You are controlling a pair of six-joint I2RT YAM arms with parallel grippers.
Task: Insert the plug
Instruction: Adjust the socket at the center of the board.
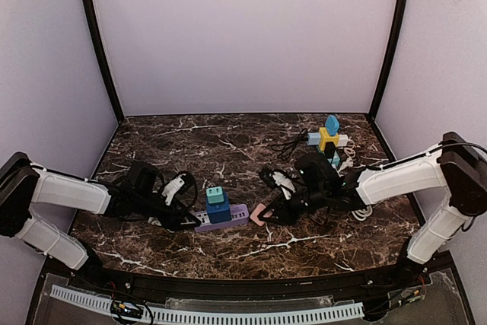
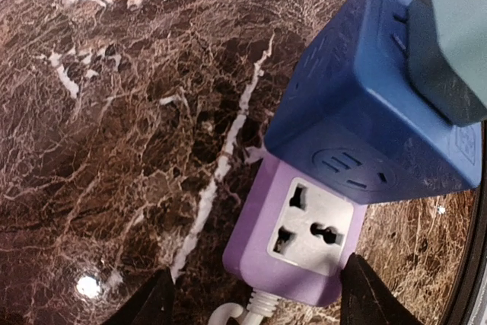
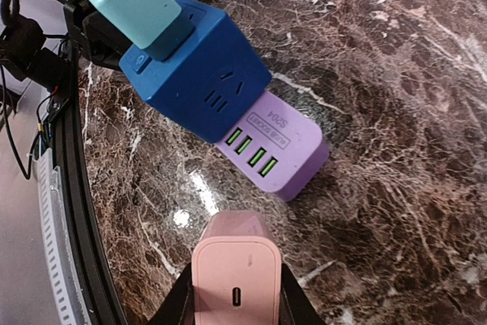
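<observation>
Pincer first: the right gripper [image 3: 232,298] is pinched on a pink charger plug [image 3: 232,264], whose USB-C port faces the wrist camera. The plug is near the USB end of the purple power strip [image 3: 278,142] but not touching it. The left gripper [image 2: 257,302] is spread, with a finger on either side of the strip's socket end and no clamp on it. A blue cube adapter [image 3: 198,74] sits on the strip, with a teal charger [image 3: 137,5] plugged into it. By my reading, the pink plug is grasped and brought close; lining it up and pushing it into a free socket is not yet done. The small print beside the strip's green USB ports is too blurred to read with confidence.
</observation>
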